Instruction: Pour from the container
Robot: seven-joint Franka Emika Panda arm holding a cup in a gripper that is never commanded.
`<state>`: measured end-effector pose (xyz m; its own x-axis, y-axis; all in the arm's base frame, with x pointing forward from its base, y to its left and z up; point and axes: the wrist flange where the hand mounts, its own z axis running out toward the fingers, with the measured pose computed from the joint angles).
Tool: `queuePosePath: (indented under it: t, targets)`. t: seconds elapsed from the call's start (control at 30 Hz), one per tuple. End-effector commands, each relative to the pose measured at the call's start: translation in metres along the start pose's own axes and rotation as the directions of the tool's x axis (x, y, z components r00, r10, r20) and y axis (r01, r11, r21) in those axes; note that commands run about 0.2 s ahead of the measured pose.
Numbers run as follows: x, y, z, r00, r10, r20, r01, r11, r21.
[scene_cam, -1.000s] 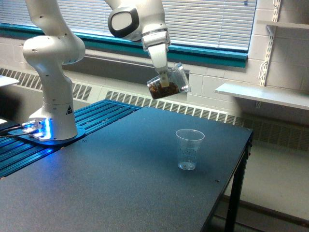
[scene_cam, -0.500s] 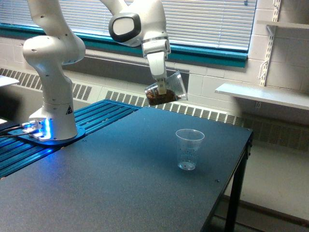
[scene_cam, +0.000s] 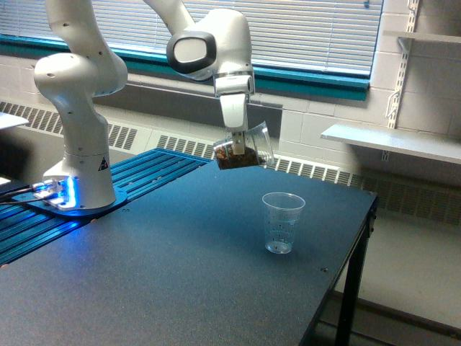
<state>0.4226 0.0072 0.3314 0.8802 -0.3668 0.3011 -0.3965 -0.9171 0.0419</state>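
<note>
- A white robot arm reaches over a dark counter [scene_cam: 180, 288]; its gripper [scene_cam: 236, 140] points nearly level, its jaws closed on the wall of the container [scene_cam: 245, 148], a clear tumbler held in the air.
- The container hangs well above the counter, over the stretch near the far edge, its bottom holding a dark brown, lumpy fill.
- It is tipped: its long axis lies closer to level than upright, with the base toward the exterior view's left and the open mouth toward the exterior view's right and slightly up.
- The small clear cup [scene_cam: 282, 222], printed with marks, stands upright on the counter, nearer the edge on the exterior view's right.
- The relation that matters: the cup sits below the container's mouth and off to the exterior view's right, well apart. The mouth already faces that side.
- Judged from this, nothing is leaving the container yet; it likely needs to travel toward the cup and tip further.
</note>
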Motion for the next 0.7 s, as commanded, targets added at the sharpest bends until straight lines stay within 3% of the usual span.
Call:
queuePosePath:
  t: [0.03,0.7]
  targets:
    - [0.002,-0.011,0.001,0.999,0.036,0.002,-0.036,0.999,-0.022]
    - [0.004,-0.035,0.015,0.998,0.049,0.034,-0.046,0.995,-0.091]
